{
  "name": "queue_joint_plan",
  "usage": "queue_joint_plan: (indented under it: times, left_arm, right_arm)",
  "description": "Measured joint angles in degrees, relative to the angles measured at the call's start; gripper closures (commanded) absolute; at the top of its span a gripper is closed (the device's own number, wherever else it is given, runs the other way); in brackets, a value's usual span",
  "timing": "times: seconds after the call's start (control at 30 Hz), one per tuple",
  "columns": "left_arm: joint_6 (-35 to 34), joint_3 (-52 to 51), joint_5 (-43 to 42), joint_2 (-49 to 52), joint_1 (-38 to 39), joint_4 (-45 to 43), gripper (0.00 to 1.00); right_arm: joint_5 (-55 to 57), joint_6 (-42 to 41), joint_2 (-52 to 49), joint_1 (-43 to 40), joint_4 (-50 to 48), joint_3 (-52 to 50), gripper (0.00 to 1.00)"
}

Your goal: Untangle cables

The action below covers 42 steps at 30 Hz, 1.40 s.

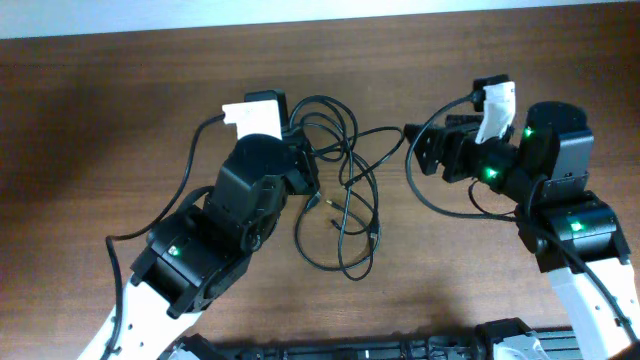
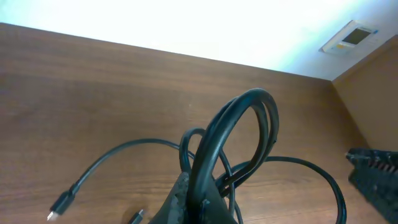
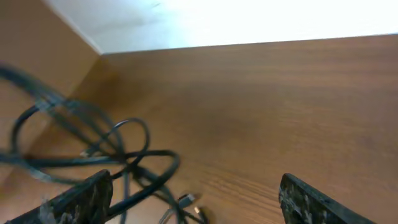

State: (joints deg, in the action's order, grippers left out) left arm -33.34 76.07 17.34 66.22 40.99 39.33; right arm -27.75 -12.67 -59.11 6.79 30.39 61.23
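The cables [image 1: 345, 190] are thin black cords in loose tangled loops held up above the wooden table between my two arms, with small plug ends near the middle [image 1: 316, 200]. My left gripper [image 1: 308, 170] is shut on a loop of the cables. In the left wrist view that loop [image 2: 239, 134] rises from between the fingers [image 2: 208, 199]. My right gripper [image 1: 425, 148] is open and empty, to the right of the tangle. In the right wrist view its fingers [image 3: 193, 199] are spread wide, with the cables [image 3: 112, 155] at the left and a plug [image 3: 186, 199] below.
The wooden table [image 1: 120, 110] extends around both arms. Thicker black wires fixed to the right arm [image 1: 425, 190] loop beside the tangle. A dark rail [image 1: 350, 348] runs along the table's front edge. The right gripper's finger [image 2: 376, 171] shows at the left wrist view's right edge.
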Motion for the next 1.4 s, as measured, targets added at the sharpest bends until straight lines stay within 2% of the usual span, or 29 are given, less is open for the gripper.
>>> queue_joint_plan:
  times: [0.23, 0.37, 0.57, 0.67, 0.8, 0.9, 1.07, 1.4]
  left_arm:
    - [4.1, 0.0, -1.4, 0.0, 0.0, -2.5, 1.00]
    - [6.8, 0.0, -6.8, 0.0, 0.0, -9.4, 1.00]
    - [11.1, 0.0, -9.8, -1.2, 0.0, -13.0, 1.00]
    - [11.9, 0.0, -7.4, -4.0, 0.0, -13.0, 1.00]
    - [13.0, 0.0, -3.6, -7.5, 0.0, -12.6, 1.00]
    - [13.0, 0.0, -2.9, -7.8, 0.0, -12.2, 1.00]
    - [13.0, 0.0, -2.1, -7.5, 0.0, -11.2, 1.00]
    - [11.0, 0.0, -1.9, -3.2, 0.0, -11.3, 1.00]
  right_arm:
    - [-9.3, 3.9, 0.0, 0.0, -0.3, 0.0, 0.16]
    - [-8.8, 4.2, -0.5, 0.0, 5.4, 0.0, 0.17]
    - [9.1, 3.2, -2.1, 0.0, 16.8, -0.1, 0.17]
    - [16.8, 1.2, -2.1, 0.0, 18.2, -0.1, 0.17]
    - [19.6, 0.4, -2.1, 0.0, 18.2, -0.1, 0.17]
    - [17.3, 1.0, -2.1, 0.0, 16.7, -0.1, 0.17]
    - [5.5, 6.4, -1.2, 0.0, 11.1, -0.3, 0.18]
    - [-7.1, 10.2, 7.3, 0.0, -0.5, -0.3, 0.17]
